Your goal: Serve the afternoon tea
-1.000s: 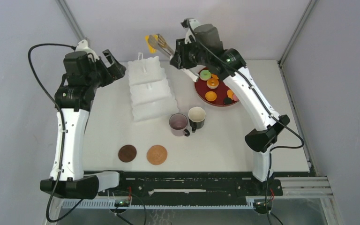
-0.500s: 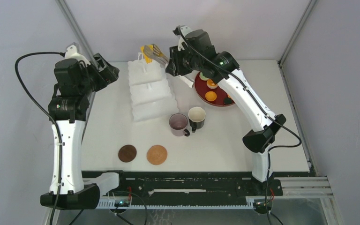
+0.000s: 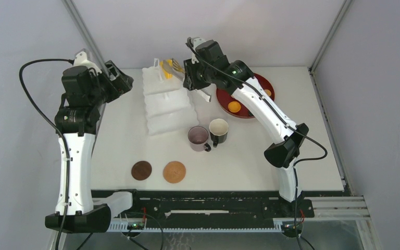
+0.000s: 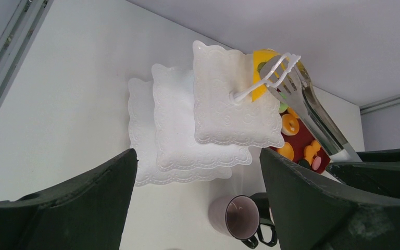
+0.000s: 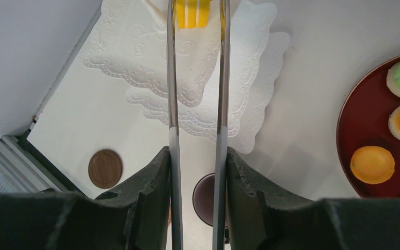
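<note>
The right fingers (image 5: 151,198) pinch the metal tongs (image 5: 221,78), whose far tips hold a yellow pastry (image 5: 191,13) over the white stand (image 5: 135,47); the left fingers (image 4: 73,208) are spread.

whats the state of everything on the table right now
right gripper, shut on tongs
tongs, pinching yellow pastry
left gripper, open, empty
stand, tiers bare
mauve mug, upright, off coasters
black mug, upright, off coasters
coasters, bare
tray, holding pastries

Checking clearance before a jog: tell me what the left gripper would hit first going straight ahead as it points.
Probably the white three-tier stand: the left wrist view shows it centred ahead of the open left gripper, nothing in between. Depth is unclear.
</note>
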`<action>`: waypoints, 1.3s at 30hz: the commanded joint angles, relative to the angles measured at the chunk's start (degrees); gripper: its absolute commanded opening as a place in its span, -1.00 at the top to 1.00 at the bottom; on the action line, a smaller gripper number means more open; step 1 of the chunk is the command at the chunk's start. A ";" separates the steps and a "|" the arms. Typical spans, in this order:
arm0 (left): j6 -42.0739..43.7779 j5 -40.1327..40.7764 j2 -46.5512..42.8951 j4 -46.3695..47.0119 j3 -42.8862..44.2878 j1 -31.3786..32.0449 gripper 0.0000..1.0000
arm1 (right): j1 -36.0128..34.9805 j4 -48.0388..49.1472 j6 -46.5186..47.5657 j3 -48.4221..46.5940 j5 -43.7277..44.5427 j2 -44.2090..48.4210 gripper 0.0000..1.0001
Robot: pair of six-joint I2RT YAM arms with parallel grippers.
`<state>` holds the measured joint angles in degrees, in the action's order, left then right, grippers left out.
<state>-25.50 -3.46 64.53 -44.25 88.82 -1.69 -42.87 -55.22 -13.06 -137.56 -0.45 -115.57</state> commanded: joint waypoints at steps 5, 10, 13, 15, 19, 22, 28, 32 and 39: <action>-0.41 -1.67 -0.70 1.97 -0.75 -0.52 -0.83 | -1.69 1.79 2.18 -1.46 2.52 0.87 0.96; -0.14 -1.40 -0.71 1.97 -0.77 -0.57 -0.83 | -2.54 1.27 2.82 -1.56 2.74 0.72 0.75; 0.04 -1.23 -0.46 1.72 -0.59 -0.66 -0.84 | -2.82 1.00 2.80 -1.59 3.07 0.82 0.52; 0.01 -1.35 -0.39 1.75 -0.57 -0.69 -0.84 | -2.91 0.99 2.86 -1.57 3.23 0.96 0.38; -0.06 -1.62 -0.41 1.71 -0.58 -0.75 -0.84 | -3.01 1.17 2.86 -1.57 3.57 1.59 0.19; 0.01 -1.86 -0.34 1.86 -0.66 -0.78 -0.84 | -3.08 1.49 2.87 -1.57 3.36 2.31 0.08; -0.47 -2.85 0.07 2.07 -0.40 -0.79 -0.83 | -3.09 1.89 2.86 -1.55 3.09 3.06 0.02; -0.40 -2.83 -0.01 2.08 -0.64 -0.77 -0.84 | -3.18 2.20 2.78 -1.62 2.77 3.50 -0.04; -0.35 -2.66 -0.30 1.90 -0.75 -0.81 -0.84 | -3.64 3.49 2.69 0.23 4.56 6.83 -0.03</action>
<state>-25.50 -4.99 64.88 -44.23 88.82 -2.02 -45.67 -56.29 -10.76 -137.43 2.63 -115.35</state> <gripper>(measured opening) 0.918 0.522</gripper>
